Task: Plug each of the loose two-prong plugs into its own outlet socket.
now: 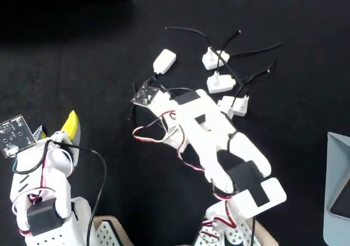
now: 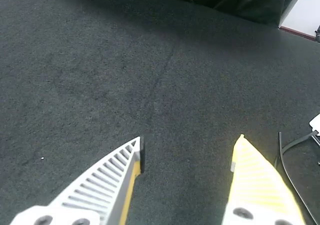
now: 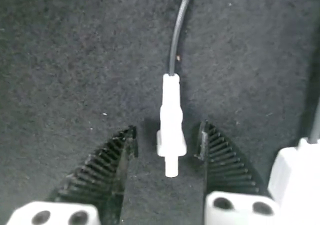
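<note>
While your left arm [image 1: 46,202] sits at the left of the black cloth [image 1: 109,49], your left gripper [image 2: 190,139] hangs open. Its white finger [image 2: 107,177] and yellow finger [image 2: 255,180] stand well apart, with bare cloth between them. A black cable [image 2: 287,157] runs just beside the yellow finger.

Toward the middle, your right arm [image 1: 219,136] stretches out over the cloth. Your right gripper [image 3: 167,128] is open as well, and a white plug [image 3: 171,117] lies on the cloth between its black ribbed fingers [image 3: 112,162]. The plug's cord [image 3: 180,30] leads straight away from the gripper. One finger stands clear of the plug. The other is closer to its flange, but also clear of it, with a strip of cloth between them. Nothing is clamped. A white block [image 3: 295,172] sits just beside that closer finger.

From above, a lone white piece [image 1: 164,61] lies just beyond the right arm's tip. To its right, three white pieces [image 1: 220,83] with black leads [image 1: 257,52] lie close together. Which of them are plugs and which are sockets is too small to tell. At the far right edge stands a grey object [image 1: 336,164], well apart from them.
</note>
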